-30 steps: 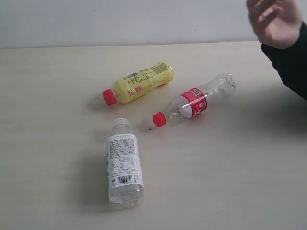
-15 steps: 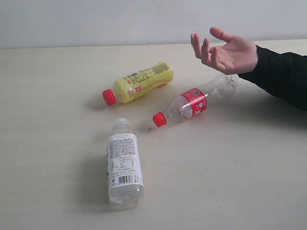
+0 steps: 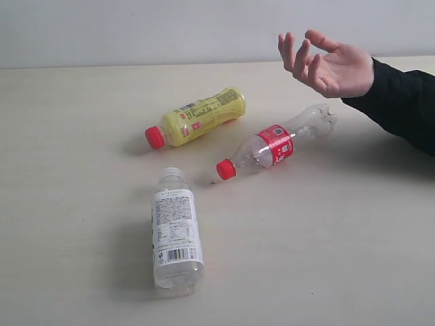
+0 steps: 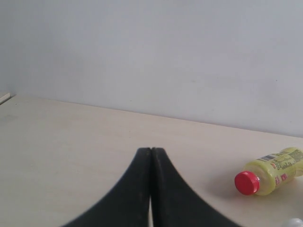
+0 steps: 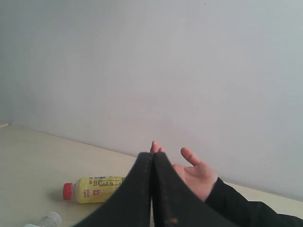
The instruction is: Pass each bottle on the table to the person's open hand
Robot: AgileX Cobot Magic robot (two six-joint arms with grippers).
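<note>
Three bottles lie on their sides on the beige table (image 3: 61, 204): a yellow bottle (image 3: 197, 116) with a red cap, a clear bottle with a red label (image 3: 275, 145) and red cap, and a clear bottle with a white label (image 3: 175, 231). The white labelled bottle is in view. A person's open hand (image 3: 329, 64) in a black sleeve hovers palm-up above the table at the back right. Neither gripper shows in the exterior view. My left gripper (image 4: 151, 150) is shut and empty, the yellow bottle (image 4: 270, 177) off to its side. My right gripper (image 5: 152, 155) is shut and empty, the hand (image 5: 196, 176) beyond it.
A pale grey wall (image 3: 170, 30) runs behind the table's far edge. The person's black sleeve (image 3: 404, 102) reaches in over the table from the right.
The hand swung down from the top right corner toward the middle, opened palm-up, then drew slightly back right and up. The bottles have not moved.
</note>
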